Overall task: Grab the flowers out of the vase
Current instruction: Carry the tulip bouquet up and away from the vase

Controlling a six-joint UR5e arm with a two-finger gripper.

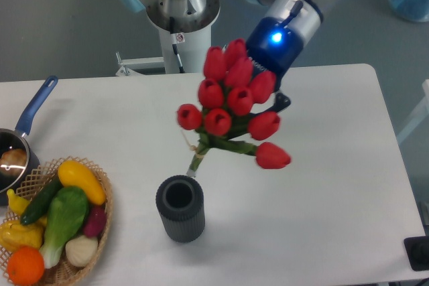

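Observation:
The flowers (234,105), a tied bunch of red tulip buds on green stems, hang in the air above the table, tilted, with the stem ends just above and right of the vase's mouth. They are clear of the vase (180,208), a dark grey ribbed cylinder standing upright and empty at the front of the table. My gripper (258,122) sits behind the buds, shut on the flowers; the buds hide most of its fingers, with one dark fingertip (281,102) showing at the right.
A wicker basket (104,195) of vegetables and fruit stands at the front left. A blue-handled pan (27,122) lies at the left edge. The arm's base (181,11) rises behind the table. A black object (417,254) is at the front right corner.

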